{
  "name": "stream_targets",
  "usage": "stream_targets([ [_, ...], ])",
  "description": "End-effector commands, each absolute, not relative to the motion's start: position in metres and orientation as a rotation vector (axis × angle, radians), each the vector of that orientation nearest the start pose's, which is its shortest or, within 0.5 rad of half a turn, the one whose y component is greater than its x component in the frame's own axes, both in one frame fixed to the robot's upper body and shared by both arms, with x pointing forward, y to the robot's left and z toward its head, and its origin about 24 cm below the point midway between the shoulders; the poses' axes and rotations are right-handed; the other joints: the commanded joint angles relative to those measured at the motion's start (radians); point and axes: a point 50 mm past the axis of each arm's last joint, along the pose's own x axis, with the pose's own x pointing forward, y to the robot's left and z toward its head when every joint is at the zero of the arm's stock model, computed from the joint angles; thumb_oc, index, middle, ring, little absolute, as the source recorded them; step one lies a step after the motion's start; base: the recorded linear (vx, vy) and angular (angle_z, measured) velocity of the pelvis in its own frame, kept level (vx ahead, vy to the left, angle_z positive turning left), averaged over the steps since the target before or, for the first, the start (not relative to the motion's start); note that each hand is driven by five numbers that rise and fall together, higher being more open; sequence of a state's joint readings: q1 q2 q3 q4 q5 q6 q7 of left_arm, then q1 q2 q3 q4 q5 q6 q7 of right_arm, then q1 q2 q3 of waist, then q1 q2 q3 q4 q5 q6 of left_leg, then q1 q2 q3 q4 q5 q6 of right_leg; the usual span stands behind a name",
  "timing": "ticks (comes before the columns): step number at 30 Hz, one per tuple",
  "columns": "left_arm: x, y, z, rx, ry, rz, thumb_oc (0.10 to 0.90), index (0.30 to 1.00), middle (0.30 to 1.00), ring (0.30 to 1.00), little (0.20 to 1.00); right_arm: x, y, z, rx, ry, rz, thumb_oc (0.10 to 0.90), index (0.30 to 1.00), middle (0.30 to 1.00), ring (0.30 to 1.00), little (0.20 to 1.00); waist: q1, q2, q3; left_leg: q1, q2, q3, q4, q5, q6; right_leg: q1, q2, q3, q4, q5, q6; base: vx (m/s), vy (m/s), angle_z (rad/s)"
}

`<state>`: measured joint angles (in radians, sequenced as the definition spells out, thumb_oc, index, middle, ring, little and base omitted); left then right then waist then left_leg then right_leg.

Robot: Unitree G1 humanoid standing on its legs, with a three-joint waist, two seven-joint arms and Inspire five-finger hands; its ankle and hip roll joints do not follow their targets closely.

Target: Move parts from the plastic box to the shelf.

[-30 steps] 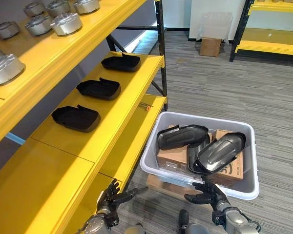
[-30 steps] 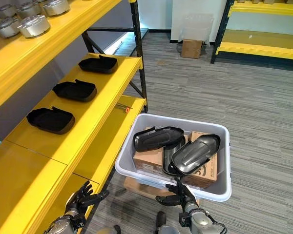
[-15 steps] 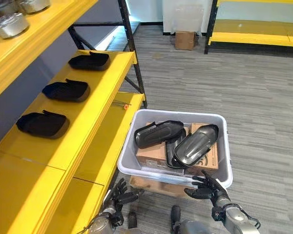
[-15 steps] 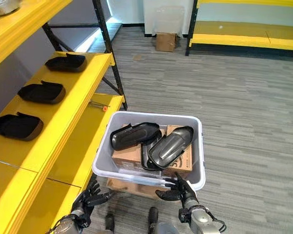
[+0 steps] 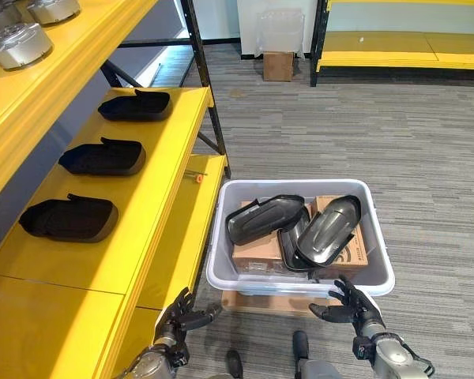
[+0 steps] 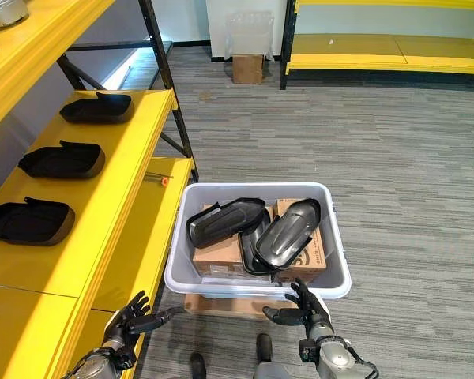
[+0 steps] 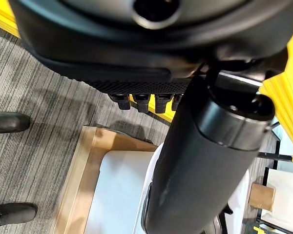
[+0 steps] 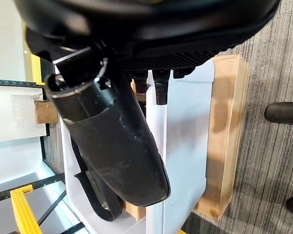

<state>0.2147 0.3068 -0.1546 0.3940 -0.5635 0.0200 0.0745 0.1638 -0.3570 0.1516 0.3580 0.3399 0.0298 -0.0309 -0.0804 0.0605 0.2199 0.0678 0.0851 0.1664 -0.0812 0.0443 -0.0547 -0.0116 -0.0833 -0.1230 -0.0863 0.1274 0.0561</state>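
Right hand spread wide, empty, just short of plastic box near rim. Dark parts inside, ahead and above, long axes slanting away. Left hand open, farther off.

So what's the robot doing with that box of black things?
It's about to unload them. The grey plastic box holds three black parts lying on cardboard cartons. Three more parts already sit on the yellow shelf. The left hand and right hand hover open in front of the box, holding nothing yet.
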Motion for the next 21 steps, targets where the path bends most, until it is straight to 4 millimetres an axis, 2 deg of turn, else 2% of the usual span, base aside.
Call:
stream_targets([
  [1,0.177,0.229,-0.056,-0.121,0.489,0.132,0.9,1.0,1.0,1.0,1.0,0.201,-0.2,-0.042,0.014,0.41,0.037,0.9,1.0,1.0,1.0,1.0,0.005,-0.067,-0.074,-0.017,0.059,-0.014,0.052,-0.058,-0.009,0.024,-0.13,0.046,0.039,-0.106,0.119,0.02,0.037,-0.11],
  [21,0.16,0.243,-0.055,-0.163,0.489,0.226,0.9,1.0,1.0,1.0,1.0,0.19,-0.216,-0.02,0.039,0.315,0.004,0.9,1.0,1.0,1.0,1.0,-0.008,-0.104,-0.093,0.032,0.052,0.012,0.006,-0.068,0.001,0.014,-0.135,0.074,0.03,-0.083,0.137,0.0,0.018,-0.06],
])
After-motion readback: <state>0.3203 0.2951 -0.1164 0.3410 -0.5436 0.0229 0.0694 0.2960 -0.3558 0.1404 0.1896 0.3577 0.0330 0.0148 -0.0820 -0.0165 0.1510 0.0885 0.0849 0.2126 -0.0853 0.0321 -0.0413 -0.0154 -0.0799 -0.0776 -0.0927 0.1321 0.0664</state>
